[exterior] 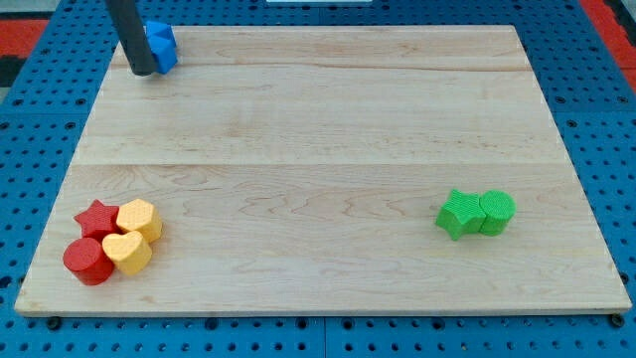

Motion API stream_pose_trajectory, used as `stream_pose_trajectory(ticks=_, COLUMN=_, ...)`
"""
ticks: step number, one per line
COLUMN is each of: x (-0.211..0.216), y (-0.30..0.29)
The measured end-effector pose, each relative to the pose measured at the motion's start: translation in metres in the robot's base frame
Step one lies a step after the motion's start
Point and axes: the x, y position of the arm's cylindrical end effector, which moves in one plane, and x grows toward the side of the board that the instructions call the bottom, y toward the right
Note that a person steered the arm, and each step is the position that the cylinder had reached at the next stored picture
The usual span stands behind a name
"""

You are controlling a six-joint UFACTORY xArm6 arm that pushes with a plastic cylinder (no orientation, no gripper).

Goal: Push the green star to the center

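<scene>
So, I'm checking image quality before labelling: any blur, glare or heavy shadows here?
Camera view: sharp overall, lighting even, no glare on the wooden board; only faint shadows under the green star and green cylinder; my tip is crisp beside the blue block.

The dark rod came down from the view's top edge at the upper left, leaning only slightly. My tip (143,72) rested low at the far left corner of the bench (318,129), far from its middle.
</scene>
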Motion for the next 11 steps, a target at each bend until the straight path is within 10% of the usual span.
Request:
stream_pose_trajectory(ticks=2, x=0.030, y=0.054)
stream_pose_trajectory(ticks=6, x=0.280, y=0.311)
stream_pose_trajectory(ticks=11, x=0.235, y=0.373)
